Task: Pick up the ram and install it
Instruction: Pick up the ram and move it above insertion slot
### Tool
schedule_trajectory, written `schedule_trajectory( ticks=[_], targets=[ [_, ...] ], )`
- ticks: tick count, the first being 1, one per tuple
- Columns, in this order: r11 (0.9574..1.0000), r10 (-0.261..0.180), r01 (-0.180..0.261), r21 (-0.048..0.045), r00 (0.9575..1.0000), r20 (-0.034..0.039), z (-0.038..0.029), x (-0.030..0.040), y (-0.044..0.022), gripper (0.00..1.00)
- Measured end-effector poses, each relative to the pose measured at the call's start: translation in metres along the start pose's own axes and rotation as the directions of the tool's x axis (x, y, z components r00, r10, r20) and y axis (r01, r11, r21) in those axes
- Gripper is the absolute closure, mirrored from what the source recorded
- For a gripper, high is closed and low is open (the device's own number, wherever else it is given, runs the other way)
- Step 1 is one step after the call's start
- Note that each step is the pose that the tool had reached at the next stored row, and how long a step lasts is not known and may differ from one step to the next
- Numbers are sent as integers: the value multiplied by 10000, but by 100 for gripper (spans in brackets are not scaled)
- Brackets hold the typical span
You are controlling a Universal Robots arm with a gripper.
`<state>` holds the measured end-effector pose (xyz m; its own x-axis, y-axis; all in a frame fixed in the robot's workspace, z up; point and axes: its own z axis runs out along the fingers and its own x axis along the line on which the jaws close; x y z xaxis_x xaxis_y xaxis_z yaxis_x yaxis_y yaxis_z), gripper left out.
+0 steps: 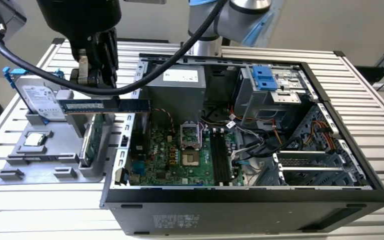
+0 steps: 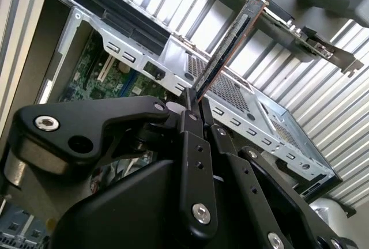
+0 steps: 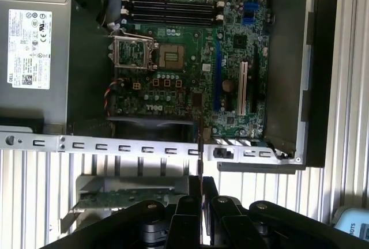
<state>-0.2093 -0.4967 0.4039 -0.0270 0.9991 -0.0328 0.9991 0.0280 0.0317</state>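
Observation:
The ram (image 1: 105, 105) is a thin blue stick held level in the air, with my gripper (image 1: 100, 92) shut on its top edge. It hangs between the grey parts holder (image 1: 52, 150) and the open computer case (image 1: 245, 195), one end reaching over the case's wall. Both wrist views show the ram edge-on (image 2: 228, 53) (image 3: 200, 145), clamped between the black fingers (image 2: 196, 145) (image 3: 187, 206). The dark memory slots (image 1: 220, 156) (image 3: 173, 11) lie on the motherboard beside the processor socket (image 1: 188, 145), well apart from the stick.
On the grey holder stand a green upright card (image 1: 93, 136), a silver hard drive (image 1: 42, 100) and a small chip (image 1: 35, 140). The case holds a power supply (image 1: 178, 85), loose cables (image 1: 252, 140) and a blue-tabbed drive bay (image 1: 265, 80). A slatted metal table (image 1: 372, 115) lies underneath.

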Motion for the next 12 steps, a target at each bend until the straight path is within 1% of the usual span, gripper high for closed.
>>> schedule_trajectory(
  ticks=[12],
  targets=[
    [10000, 0, 0, 0, 10000, -1, 5, -2, 136, 100]
  ],
)
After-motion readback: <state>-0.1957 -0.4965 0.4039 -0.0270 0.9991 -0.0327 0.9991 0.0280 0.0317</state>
